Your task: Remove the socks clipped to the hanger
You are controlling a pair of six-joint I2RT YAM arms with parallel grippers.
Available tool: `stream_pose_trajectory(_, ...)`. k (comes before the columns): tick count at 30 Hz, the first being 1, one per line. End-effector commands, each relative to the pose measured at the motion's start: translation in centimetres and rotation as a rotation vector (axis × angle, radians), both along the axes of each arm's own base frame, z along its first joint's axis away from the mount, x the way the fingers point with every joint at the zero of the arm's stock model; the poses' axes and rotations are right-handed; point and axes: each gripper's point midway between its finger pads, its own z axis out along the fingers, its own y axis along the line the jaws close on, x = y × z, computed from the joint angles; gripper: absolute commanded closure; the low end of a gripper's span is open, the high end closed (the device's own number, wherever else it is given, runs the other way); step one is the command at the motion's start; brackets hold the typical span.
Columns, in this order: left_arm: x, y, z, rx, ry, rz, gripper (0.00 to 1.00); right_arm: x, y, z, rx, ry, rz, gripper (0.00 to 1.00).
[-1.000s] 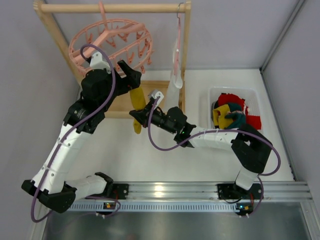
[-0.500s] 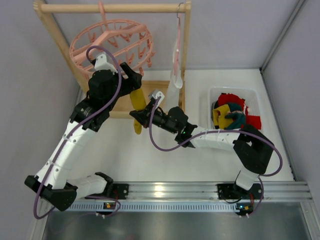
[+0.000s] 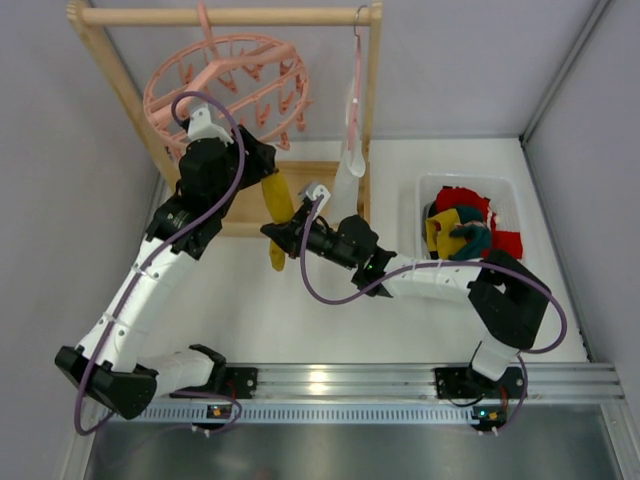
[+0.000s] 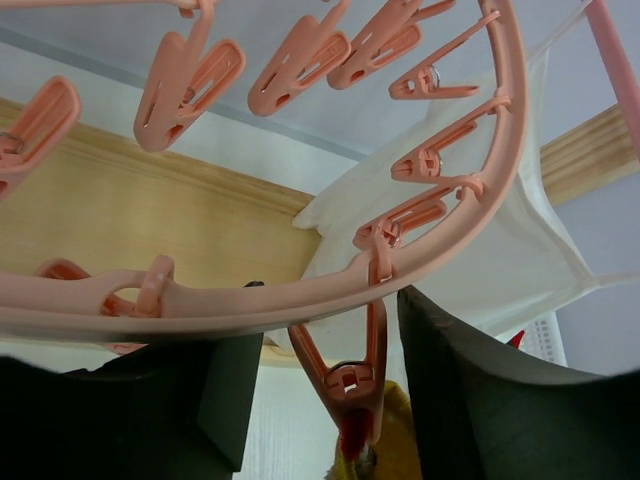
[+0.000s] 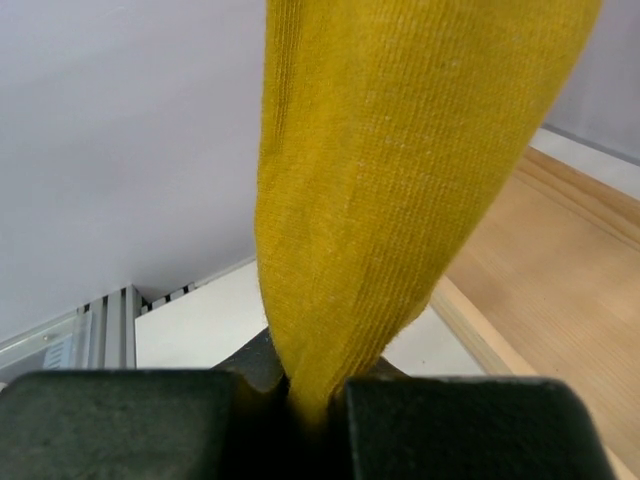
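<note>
Sock (image 5: pixel 380 200), mustard yellow, fine knit, hangs clipped under pink hanger (image 4: pixel 300 298).

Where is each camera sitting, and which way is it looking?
Top view: sits high behind the robot, looks down on the table; the left arm and right arm both show whole.
Left wrist view: rides the left arm, looks ahead through the pink hanger; its own jaws show, standing apart.
Right wrist view: rides the right arm, looks along the yellow sock; its jaws show, shut on it.
Shared: all three show the yellow sock.
</note>
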Motion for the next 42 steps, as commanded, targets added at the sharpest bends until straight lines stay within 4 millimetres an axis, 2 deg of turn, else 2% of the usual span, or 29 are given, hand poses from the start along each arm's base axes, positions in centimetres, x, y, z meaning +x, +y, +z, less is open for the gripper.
stream_pose_trajectory(1, 1.0, -0.1, 2.0, -0.039, -0.084, 0.001, 0.42, -1.2, -0.5, 2.9, 0.063, -0.056, 0.028, 1.00)
stream_pose_trajectory(2, 1.0, -0.1, 1.8, -0.039, -0.084, 0.001, 0.51, -1.1, -0.6, 3.0, 0.067, -0.059, 0.025, 1.00)
stream_pose_trajectory(6, 1.1, -0.1, 1.7, -0.048, -0.091, 0.002, 0.73, -1.1, -0.9, 2.4, 0.063, -0.054, 0.014, 1.00)
stream_pose_trajectory(9, 1.3, -0.2, 1.7, -0.052, -0.094, 0.000, 0.82, -1.2, -1.1, 2.0, 0.055, -0.049, 0.011, 1.00)
stream_pose_trajectory(14, 1.3, -0.4, 1.9, -0.053, -0.099, -0.012, 0.86, -1.3, -2.1, 1.7, 0.054, -0.049, -0.006, 1.00)
stream_pose_trajectory(15, 1.2, -0.4, 1.8, -0.058, -0.098, -0.015, 0.83, -1.5, -2.3, 1.1, 0.039, -0.041, -0.009, 1.00)
stream_pose_trajectory(17, 1.0, -0.6, 1.7, -0.060, -0.094, -0.025, 0.71, -1.4, -3.4, 1.2, 0.030, -0.036, -0.042, 1.00)
stream_pose_trajectory(18, 0.9, -0.6, 1.6, -0.066, -0.093, -0.029, 0.66, -1.5, -4.1, -0.1, 0.002, -0.014, -0.061, 1.00)
stream_pose_trajectory(19, 0.8, -0.7, 1.6, -0.068, -0.094, -0.035, 0.55, -1.1, -5.4, 0.2, -0.009, 0.001, -0.114, 1.00)
stream_pose_trajectory(20, 0.7, -0.6, 1.2, -0.064, -0.085, -0.035, 0.49, -1.0, -6.2, -0.4, -0.034, 0.020, -0.147, 1.00)
stream_pose_trajectory(21, 0.3, -0.6, 1.4, -0.073, -0.091, -0.037, 0.45, -1.0, -7.2, -1.5, -0.065, 0.040, -0.173, 1.00)
stream_pose_trajectory(22, 0.1, -0.4, 1.4, -0.074, -0.093, -0.036, 0.40, -0.9, -8.7, -0.5, -0.056, 0.042, -0.220, 1.00)
stream_pose_trajectory(24, -0.2, -0.3, 1.3, -0.076, -0.094, -0.035, 0.32, -1.2, -10.5, -2.8, -0.147, 0.083, -0.256, 1.00)
stream_pose_trajectory(25, -0.4, -0.2, 1.4, -0.079, -0.096, -0.034, 0.29, -1.2, -11.9, -1.8, -0.138, 0.079, -0.295, 1.00)
stream_pose_trajectory(27, -0.7, -0.3, 1.2, -0.079, -0.096, -0.048, 0.24, -1.4, -13.9, -3.4, -0.209, 0.109, -0.336, 1.00)
stream_pose_trajectory(28, -1.1, -0.3, 1.3, -0.085, -0.100, -0.056, 0.22, -1.2, -15.4, -2.5, -0.198, 0.108, -0.387, 1.00)
stream_pose_trajectory(29, -1.4, -0.2, 1.3, -0.089, -0.101, -0.059, 0.19, -1.1, -16.3, -2.4, -0.208, 0.113, -0.418, 1.00)
stream_pose_trajectory(30, -1.8, -0.5, 1.3, -0.097, -0.099, -0.081, 0.10, -1.1, -17.6, -3.8, -0.275, 0.142, -0.451, 1.00)
stream_pose_trajectory(31, -2.5, -0.5, 1.1, -0.101, -0.102, -0.095, 0.04, -0.8, -19.1, -3.0, -0.265, 0.149, -0.505, 1.00)
stream_pose_trajectory(35, -5.1, -0.3, -0.3, -0.110, -0.098, -0.145, 0.02, 0.3, -24.3, -3.3, -0.317, 0.230, -0.640, 1.00)
stream_pose_trajectory(36, -5.7, 0.0, -0.6, -0.107, -0.103, -0.144, 0.02, 0.6, -25.2, -3.2, -0.316, 0.244, -0.665, 1.00)
stream_pose_trajectory(37, -6.1, 0.2, -2.0, -0.096, -0.086, -0.143, 0.02, 0.6, -26.6, -3.5, -0.328, 0.270, -0.694, 1.00)
stream_pose_trajectory(38, -7.4, 0.9, -1.4, -0.100, -0.121, -0.143, 0.02, 0.8, -27.5, -3.3, -0.326, 0.279, -0.717, 1.00)
stream_pose_trajectory(39, -8.0, 1.2, -1.8, -0.088, -0.123, -0.143, 0.02, 1.7, -29.2, -3.1, -0.317, 0.292, -0.770, 1.00)
stream_pose_trajectory(40, -8.3, 1.5, -2.8, -0.073, -0.109, -0.139, 0.02, 1.7, -30.1, -3.1, -0.321, 0.301, -0.785, 1.00)
stream_pose_trajectory(42, -9.8, 2.4, -3.4, -0.035, -0.103, -0.135, 0.02, 2.6, -32.3, -2.5, -0.320, 0.307, -0.850, 1.00)
